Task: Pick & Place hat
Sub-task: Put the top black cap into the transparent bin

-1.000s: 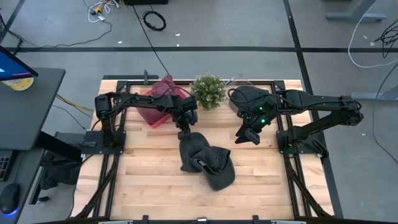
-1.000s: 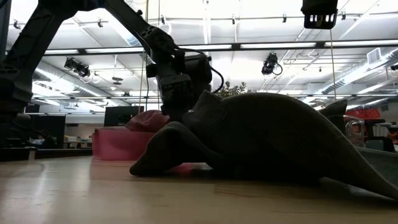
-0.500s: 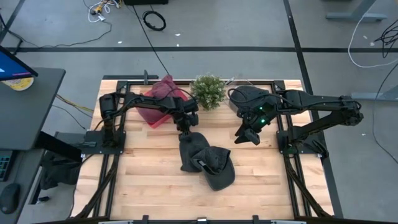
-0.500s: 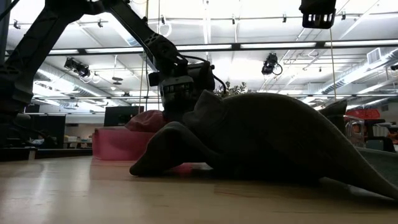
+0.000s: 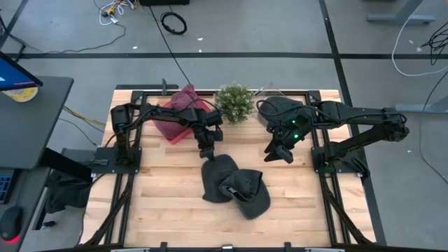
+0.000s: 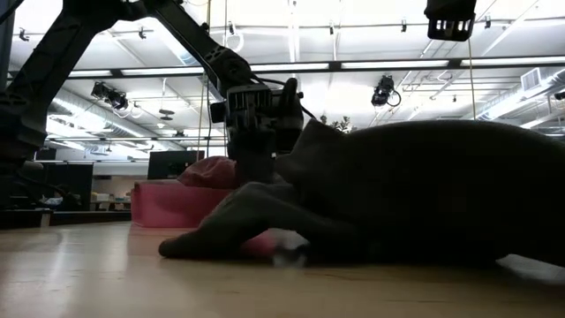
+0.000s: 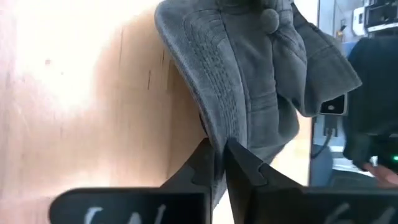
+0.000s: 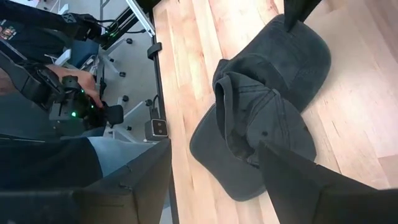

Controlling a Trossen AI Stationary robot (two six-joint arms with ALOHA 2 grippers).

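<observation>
Two dark grey hats lie overlapping at the table's middle. One (image 5: 217, 175) lies crown up with its brim toward the far edge. The other (image 8: 255, 140) lies open side up, partly on the first. My left gripper (image 5: 208, 154) stands at the first hat's brim, shut on it. My right gripper (image 5: 276, 155) hangs open above the table, to the right of the hats and clear of them. In the low view the hats (image 6: 397, 194) fill the right half. My left gripper pinches the far edge of the stitched brim (image 7: 216, 130) of the crown-up hat between its two fingers (image 7: 239, 165). The fingers come from above and from the far side, slanting down. The hat lies on the table, its brim edge raised a little at the fingers.
A pink box (image 5: 175, 120) with a dark red hat (image 5: 187, 98) stands at the far left. Beside it are a small green plant (image 5: 234, 103) and another dark hat (image 5: 280, 110) at the far right. A person's hands (image 8: 71, 93) show beyond the table's edge.
My left gripper has shut on the hat's brim and gone a little toward the near edge. Both hats have slid toward the near edge with it; the brim now is held between the fingers.
</observation>
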